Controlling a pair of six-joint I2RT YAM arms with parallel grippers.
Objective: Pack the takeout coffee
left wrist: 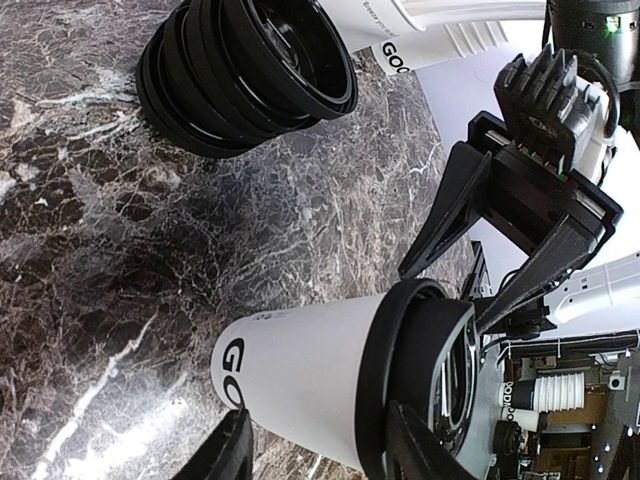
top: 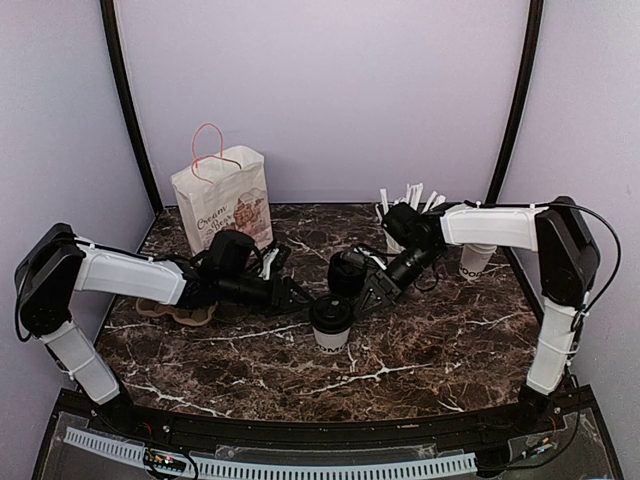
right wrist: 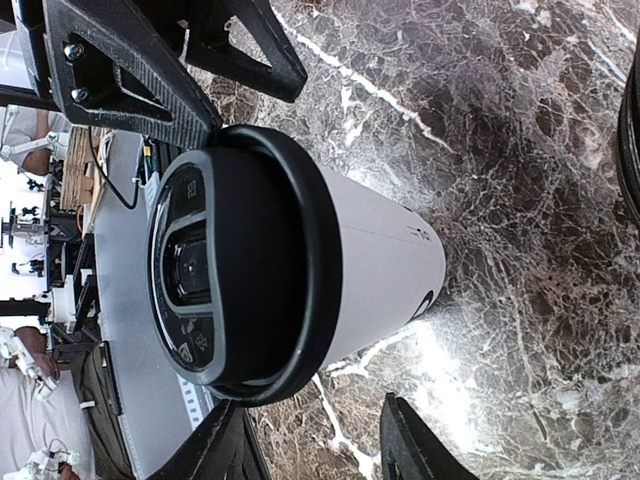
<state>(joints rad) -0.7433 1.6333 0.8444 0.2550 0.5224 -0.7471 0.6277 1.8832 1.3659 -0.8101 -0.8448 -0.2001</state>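
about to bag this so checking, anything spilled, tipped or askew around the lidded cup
Nothing stands out. The takeout coffee stands upright on the table, its black lid looks evenly seated, and no spill shows on the marble near it.

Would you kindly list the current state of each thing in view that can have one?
takeout coffee: upright, lidded, not yet packed.
left end effector: jaws apart, beside the takeout coffee's lid.
right end effector: jaws apart, beside the takeout coffee's lid.
paper bag: standing upright, handles up.
black lids: stacked together.
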